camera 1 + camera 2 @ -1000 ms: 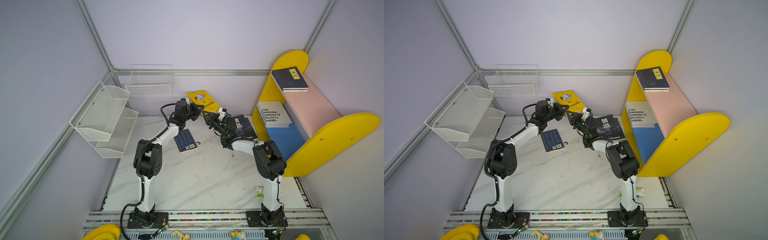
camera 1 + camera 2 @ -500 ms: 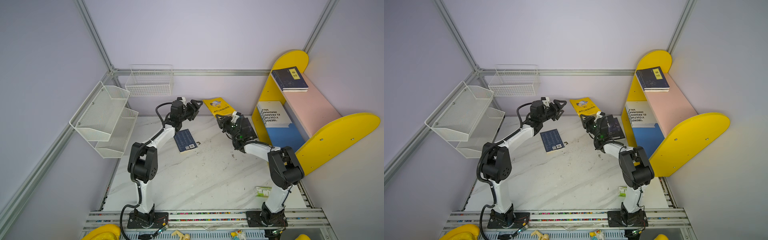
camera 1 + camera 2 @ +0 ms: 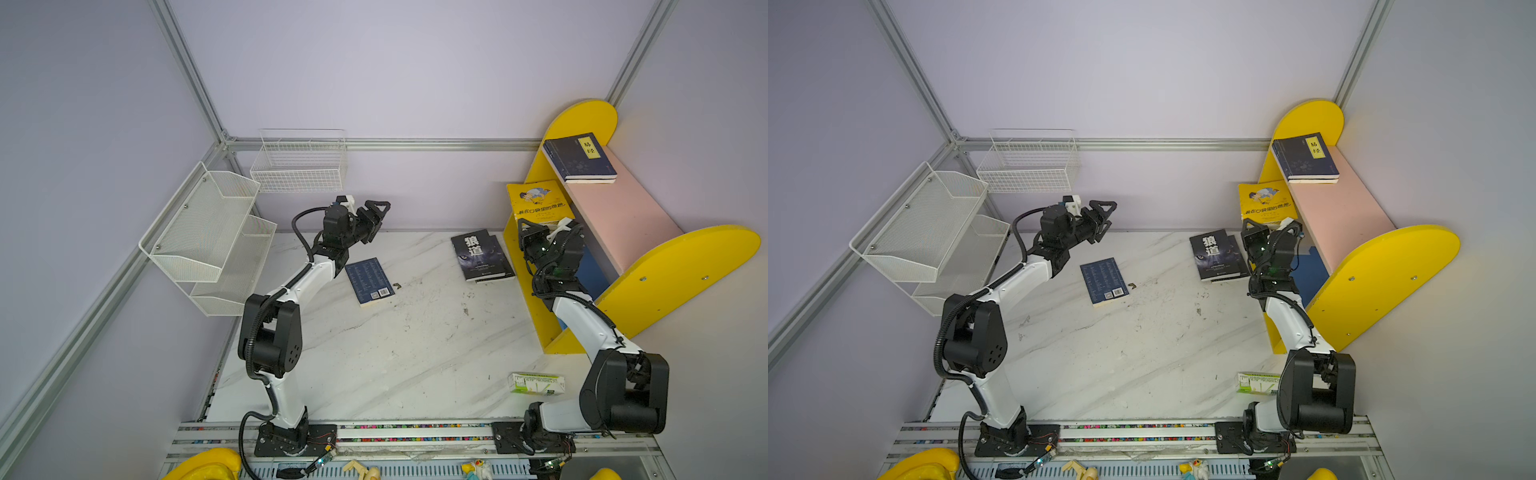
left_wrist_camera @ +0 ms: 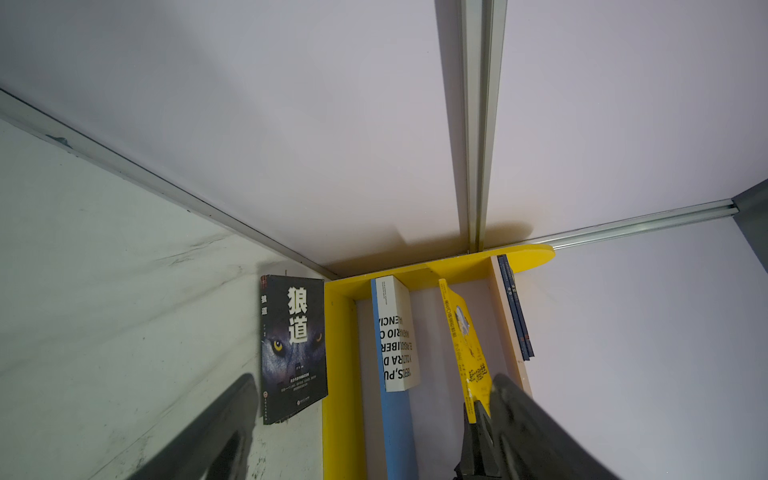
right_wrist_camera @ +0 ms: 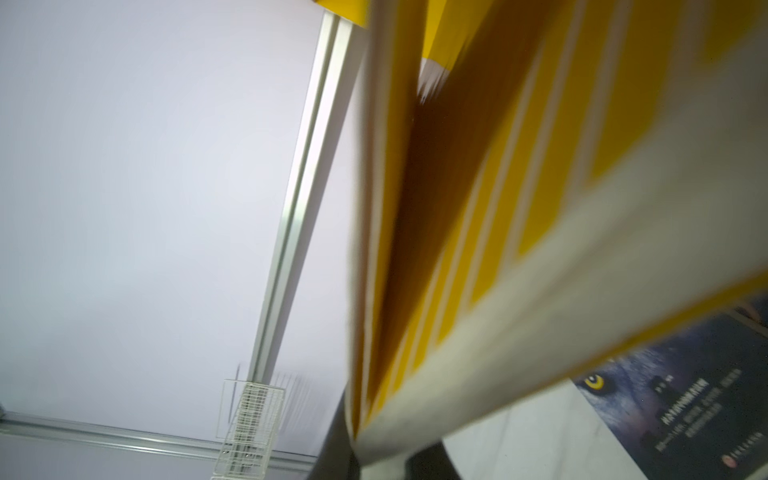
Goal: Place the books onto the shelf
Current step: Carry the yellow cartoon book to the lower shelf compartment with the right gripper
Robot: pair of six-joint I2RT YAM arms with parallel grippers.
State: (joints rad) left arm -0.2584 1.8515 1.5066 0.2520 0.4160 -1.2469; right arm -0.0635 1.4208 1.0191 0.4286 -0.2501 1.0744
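My right gripper (image 3: 540, 226) is shut on the lower edge of the yellow cartoon book (image 3: 535, 201), which it holds roughly flat between the shelf's (image 3: 681, 266) blue and pink boards. That book's pages blur across the right wrist view (image 5: 498, 208). My left gripper (image 3: 380, 214) hangs open and empty above the table's back edge. A white book (image 4: 397, 332) rests on the blue board. A navy book (image 3: 579, 158) lies on the pink board. Dark wolf-cover books (image 3: 480, 255) and a face-down navy book (image 3: 370, 280) lie on the table.
A white mesh rack (image 3: 208, 232) and a wire basket (image 3: 299, 162) hang on the left and back walls. A green-and-white box (image 3: 536, 383) lies at the table's front right, beside the right arm's base. A small scrap (image 3: 397, 285) sits by the face-down book.
My left gripper opened, let go of the yellow book and drew back to the left. My right gripper carried that book rightward from mid-table into the shelf.
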